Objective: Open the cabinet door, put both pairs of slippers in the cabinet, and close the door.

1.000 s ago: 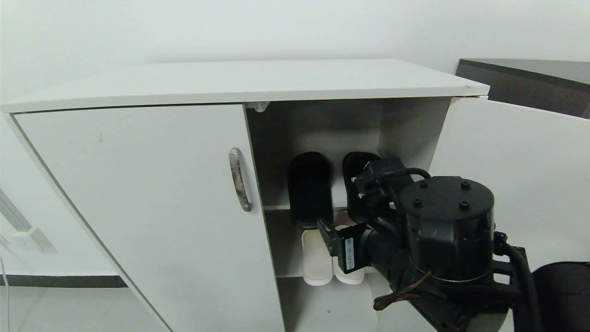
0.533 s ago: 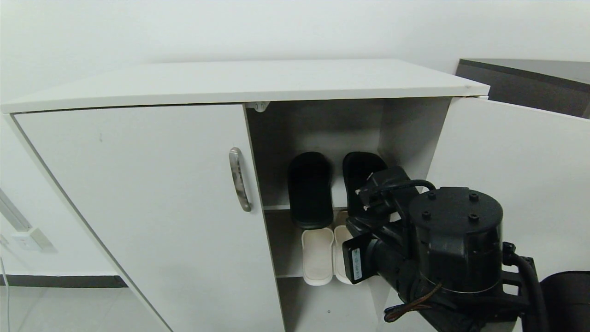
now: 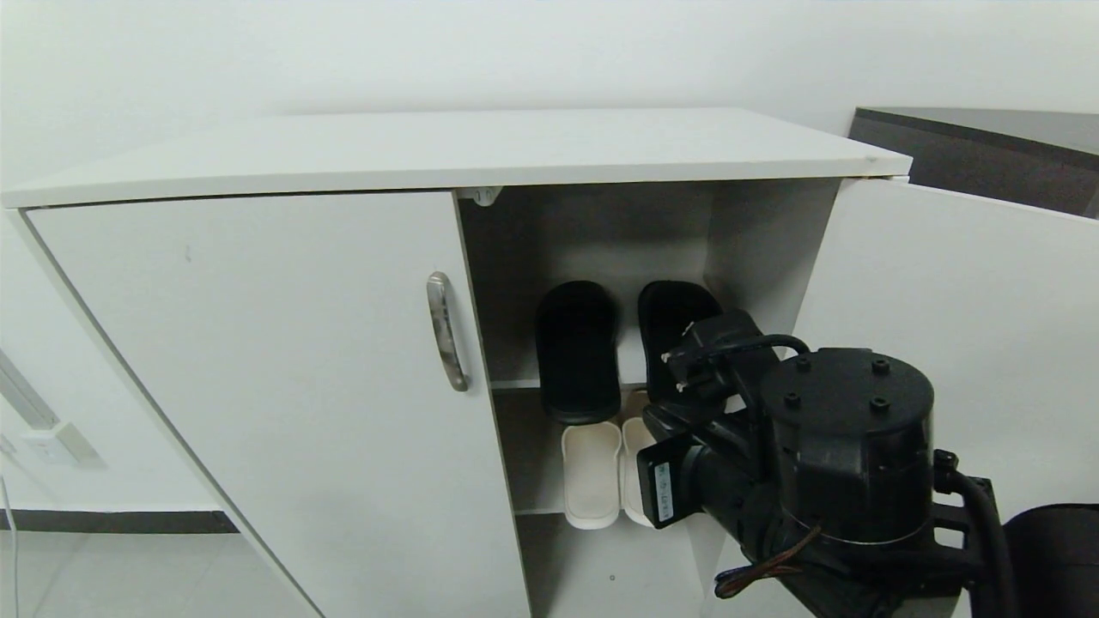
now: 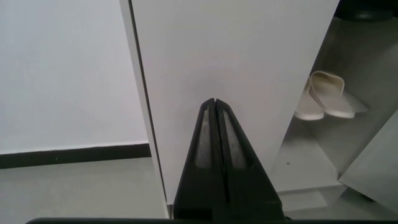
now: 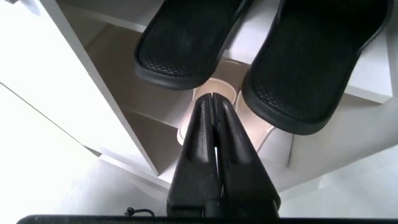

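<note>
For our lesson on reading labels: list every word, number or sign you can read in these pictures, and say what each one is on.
A white sticker on the right arm: dark print, too small to read.
The cabinet, black slippers and white slippers: no text to be seen.

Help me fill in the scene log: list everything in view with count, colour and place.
white wooden cabinet: one, white, against the wall
closed left door: one, white, cabinet front
curved metal handle: one, silver, on the closed door's inner edge
open right door: one, white, swung outward
black slide slippers: one pair, black, upper shelf, heels overhanging
cream slide slippers: one pair, cream, shelf below
white wall socket: one, white, wall at left
dark grey panel: one, behind at right
left gripper: shut, facing the closed door
right gripper: shut, before the slippers
</note>
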Robot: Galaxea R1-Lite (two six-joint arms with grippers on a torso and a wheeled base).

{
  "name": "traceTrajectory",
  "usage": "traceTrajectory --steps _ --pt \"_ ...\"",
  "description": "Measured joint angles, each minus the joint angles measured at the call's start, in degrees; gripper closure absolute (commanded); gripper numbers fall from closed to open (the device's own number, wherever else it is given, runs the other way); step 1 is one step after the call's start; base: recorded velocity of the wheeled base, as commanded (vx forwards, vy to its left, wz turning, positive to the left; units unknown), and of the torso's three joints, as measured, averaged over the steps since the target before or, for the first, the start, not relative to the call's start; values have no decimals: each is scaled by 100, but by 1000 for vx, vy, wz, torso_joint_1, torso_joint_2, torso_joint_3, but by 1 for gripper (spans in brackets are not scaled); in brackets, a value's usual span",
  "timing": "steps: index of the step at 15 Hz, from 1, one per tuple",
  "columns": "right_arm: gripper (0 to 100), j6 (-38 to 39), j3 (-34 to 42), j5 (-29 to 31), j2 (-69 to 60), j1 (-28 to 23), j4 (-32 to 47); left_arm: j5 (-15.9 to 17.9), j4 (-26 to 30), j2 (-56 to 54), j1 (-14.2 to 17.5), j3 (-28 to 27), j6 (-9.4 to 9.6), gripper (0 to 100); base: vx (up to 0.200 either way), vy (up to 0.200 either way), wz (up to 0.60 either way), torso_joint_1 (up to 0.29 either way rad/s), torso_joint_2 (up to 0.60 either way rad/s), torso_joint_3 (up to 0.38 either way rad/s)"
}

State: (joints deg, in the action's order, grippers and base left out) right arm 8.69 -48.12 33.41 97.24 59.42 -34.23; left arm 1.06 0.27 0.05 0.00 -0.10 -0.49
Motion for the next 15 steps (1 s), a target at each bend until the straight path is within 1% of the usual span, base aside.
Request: traceTrajectory --steps 15 --pt "100 41 49 -121 154 -85 -23 0 -5 0 -2 0 -2 100 -200 0 0 0 2 3"
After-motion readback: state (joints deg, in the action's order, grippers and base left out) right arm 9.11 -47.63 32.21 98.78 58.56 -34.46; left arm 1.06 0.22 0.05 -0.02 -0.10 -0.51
